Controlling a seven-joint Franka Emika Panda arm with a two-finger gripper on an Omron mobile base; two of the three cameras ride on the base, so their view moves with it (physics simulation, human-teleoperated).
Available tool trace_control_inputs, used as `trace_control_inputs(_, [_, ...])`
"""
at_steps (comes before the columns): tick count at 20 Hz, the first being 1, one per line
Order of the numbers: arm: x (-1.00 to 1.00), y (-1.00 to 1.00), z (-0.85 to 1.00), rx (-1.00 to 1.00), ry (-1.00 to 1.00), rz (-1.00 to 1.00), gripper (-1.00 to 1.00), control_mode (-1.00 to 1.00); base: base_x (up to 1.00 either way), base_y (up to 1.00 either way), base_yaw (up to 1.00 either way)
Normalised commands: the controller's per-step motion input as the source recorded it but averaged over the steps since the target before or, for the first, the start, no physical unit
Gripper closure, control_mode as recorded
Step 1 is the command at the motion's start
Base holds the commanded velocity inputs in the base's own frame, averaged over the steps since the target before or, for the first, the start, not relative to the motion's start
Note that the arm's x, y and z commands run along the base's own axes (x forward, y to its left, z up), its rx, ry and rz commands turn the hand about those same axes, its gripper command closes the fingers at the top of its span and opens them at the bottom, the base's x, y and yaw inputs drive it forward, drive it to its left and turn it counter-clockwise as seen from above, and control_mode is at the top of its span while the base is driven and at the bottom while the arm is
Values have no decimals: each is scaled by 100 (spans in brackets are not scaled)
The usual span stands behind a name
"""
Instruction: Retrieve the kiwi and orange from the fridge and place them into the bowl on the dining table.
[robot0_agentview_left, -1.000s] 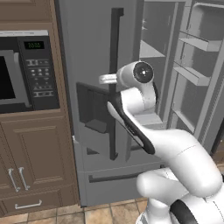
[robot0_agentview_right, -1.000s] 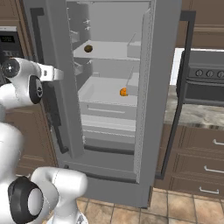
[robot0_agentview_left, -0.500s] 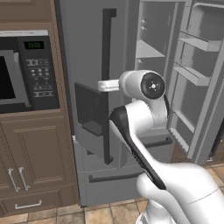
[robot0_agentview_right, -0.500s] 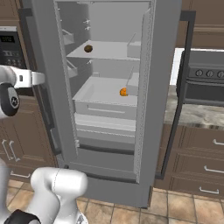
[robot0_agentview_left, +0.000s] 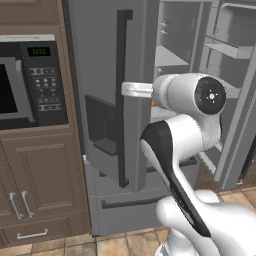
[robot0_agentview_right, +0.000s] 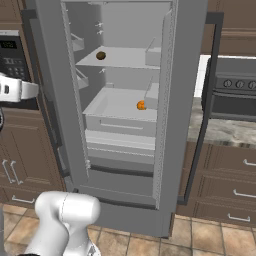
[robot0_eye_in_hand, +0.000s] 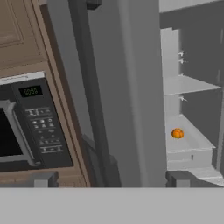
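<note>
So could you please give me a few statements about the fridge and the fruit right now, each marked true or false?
1. The orange lies on a lower shelf inside the fridge. True.
2. The kiwi sits on the shelf above the orange. True.
3. The fridge's right door is shut. False: it stands open, showing the shelves.
4. The tool holds the orange. False: its fingers are apart and empty, with the orange in the fridge.
5. A microwave is built in beside the fridge. True.
</note>
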Motion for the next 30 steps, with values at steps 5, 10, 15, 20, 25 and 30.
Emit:
trace_control_inputs(5, [-58, -60, 4, 40, 8, -5, -100, -100, 0, 0, 0])
trace_control_inputs(10, [-44, -86, 0, 52, 3, -7, -100, -100, 0, 0, 0])
trace_control_inputs(15, [-2, -84, 0, 46, 2, -12, -100, -100, 0, 0, 0])
trace_control_inputs(20, [0, -49, 0, 44, 20, -13, -100, -100, 0, 0, 0])
trace_control_inputs(25, [0, -13, 0, 37, 31, -15, -100, -100, 0, 0, 0])
trace_control_inputs(30, [0, 0, 0, 34, 35, -17, -100, -100, 0, 0, 0])
